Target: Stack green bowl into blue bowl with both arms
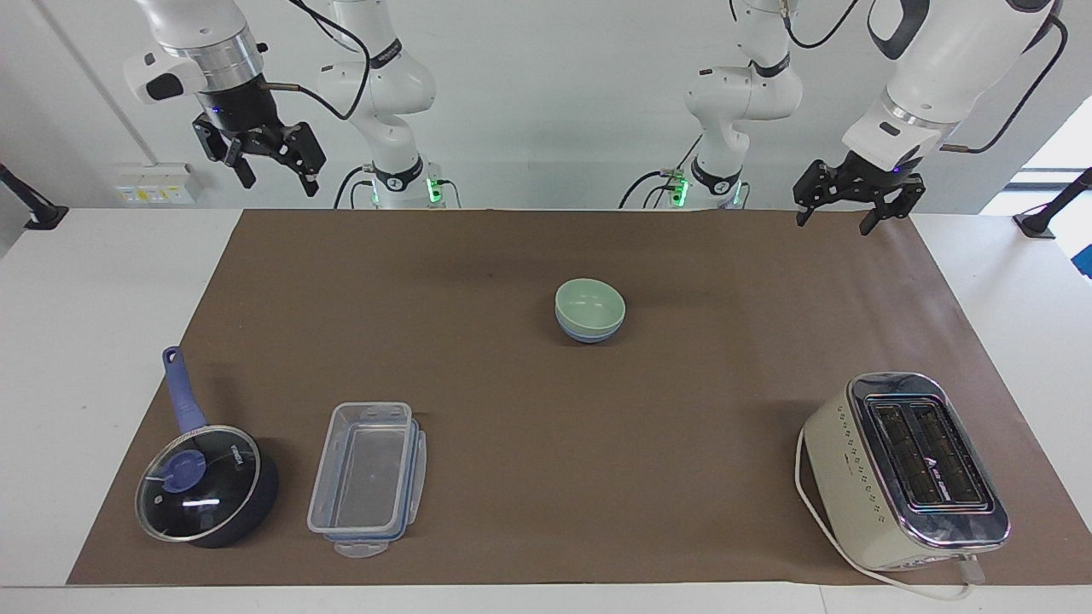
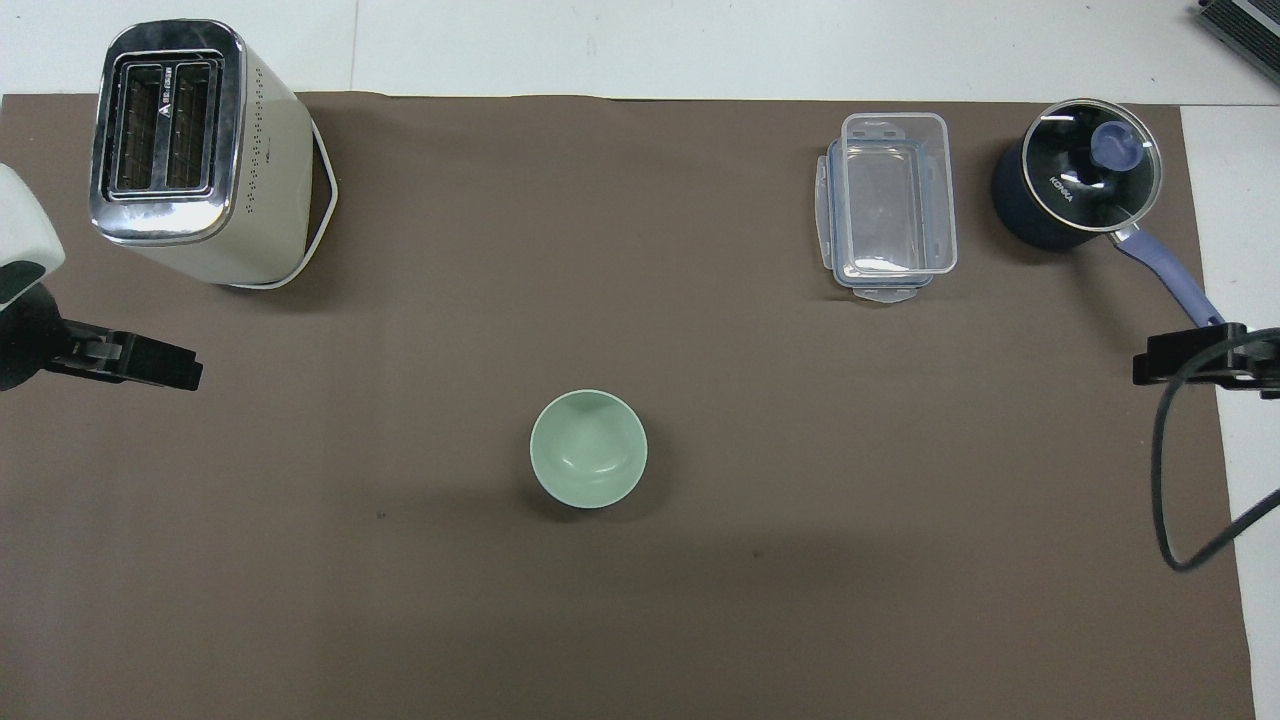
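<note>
The green bowl (image 1: 589,305) sits nested in the blue bowl (image 1: 587,333) mid-mat on the surface. My left end effector (image 1: 856,208) and right end effector (image 1: 267,166) hang released and empty, raised over the mat's corners nearest my bases.

There are two bowls: one green bowl (image 1: 589,305) and one blue bowl (image 1: 587,335), the green one sitting inside the blue one. Taking this stack as landmark, all other things are farther from the robots than it. There is one toaster (image 1: 906,470), cream with a chrome top and two slots, toward the left arm's end of the table. There is one clear plastic container (image 1: 368,477) and one dark blue saucepan (image 1: 205,477) with one glass lid, both toward the right arm's end. There are two robot arms, each with one gripper: the left gripper (image 1: 853,207) and the right gripper (image 1: 263,164). One brown mat (image 1: 529,426) lies under all things.
</note>
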{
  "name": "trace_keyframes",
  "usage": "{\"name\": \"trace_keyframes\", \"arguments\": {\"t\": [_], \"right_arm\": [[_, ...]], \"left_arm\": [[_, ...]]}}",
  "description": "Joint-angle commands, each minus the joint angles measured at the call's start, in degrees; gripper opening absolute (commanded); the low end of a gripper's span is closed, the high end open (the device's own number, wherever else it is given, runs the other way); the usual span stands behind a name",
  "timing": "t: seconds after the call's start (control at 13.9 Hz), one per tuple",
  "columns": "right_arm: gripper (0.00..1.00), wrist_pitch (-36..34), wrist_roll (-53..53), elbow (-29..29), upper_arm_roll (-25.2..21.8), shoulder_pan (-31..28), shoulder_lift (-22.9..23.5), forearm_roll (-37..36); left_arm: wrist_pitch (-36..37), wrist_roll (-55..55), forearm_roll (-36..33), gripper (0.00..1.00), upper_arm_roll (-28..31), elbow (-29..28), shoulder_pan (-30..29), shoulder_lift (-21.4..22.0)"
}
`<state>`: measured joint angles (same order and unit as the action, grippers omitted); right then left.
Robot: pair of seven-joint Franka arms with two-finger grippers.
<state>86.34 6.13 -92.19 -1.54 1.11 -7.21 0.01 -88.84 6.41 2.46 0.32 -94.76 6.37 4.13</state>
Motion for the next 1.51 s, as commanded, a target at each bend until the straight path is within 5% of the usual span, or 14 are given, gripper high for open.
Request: {"name": "trace_keyframes", "arguments": {"t": [0.0, 0.43, 0.72, 1.43], "right_arm": [[1.0, 0.8, -2.6, -1.3, -0.1, -0.6, -1.0, -0.4], [1.0, -3.7, -3.1, 3.8, -0.1, -0.9, 2.0, -2.1], [1.0, -0.9, -3.3, -0.3, -0.1, -0.5, -0.3, -2.0], [1.0, -2.5, -2.9, 0.3, -0.2, -0.6, -0.3, -1.0]], "left_arm": [[0.7, 0.5, -1.0, 1.0, -0.5, 0.5, -0.7, 0.4], [0.6, 0.5, -1.0, 1.0, -0.5, 0.5, -0.7, 0.4], [0.6, 0.6, -1.0, 1.0, -0.5, 0.5, -0.7, 0.4], [0.6, 0.7, -1.0, 1.0, -0.5, 0.5, -0.7, 0.4]]}}
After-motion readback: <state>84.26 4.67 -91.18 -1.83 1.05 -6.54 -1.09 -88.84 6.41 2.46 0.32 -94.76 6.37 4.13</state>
